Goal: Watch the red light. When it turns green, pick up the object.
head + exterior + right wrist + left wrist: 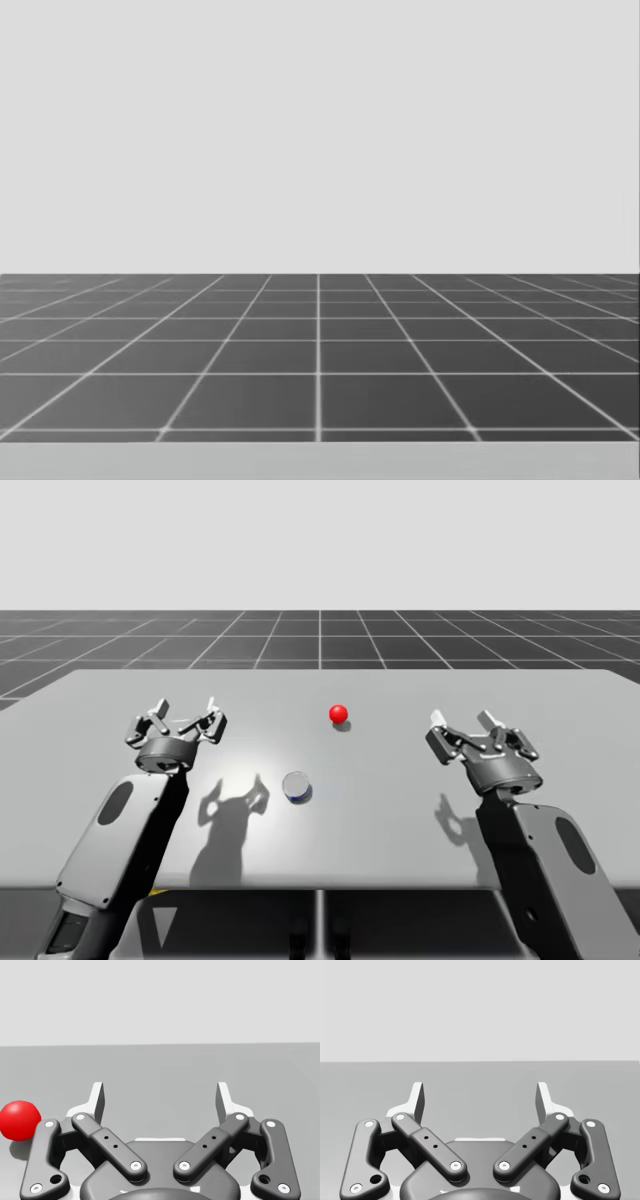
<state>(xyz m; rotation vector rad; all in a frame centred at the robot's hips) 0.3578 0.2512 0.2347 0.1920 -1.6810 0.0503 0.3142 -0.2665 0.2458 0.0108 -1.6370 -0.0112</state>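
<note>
Nearest me on the table (400,830) sits the small round silver-topped object (297,786), at about 4 o'clock from my left gripper (186,716) and 8 o'clock from my right gripper (463,724), the left being nearer; both hover with fingers spread wide, holding nothing. Beyond, at the object's 1 o'clock, the light (338,714) glows red, so I judge waiting right; from above, the object's height and long axis are hard to make out

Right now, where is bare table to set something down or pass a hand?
Bare table lies between the red light and my right gripper, and along the far edge. Busiest is the middle: the small grey round object sits near the light, toward my left gripper.
</note>
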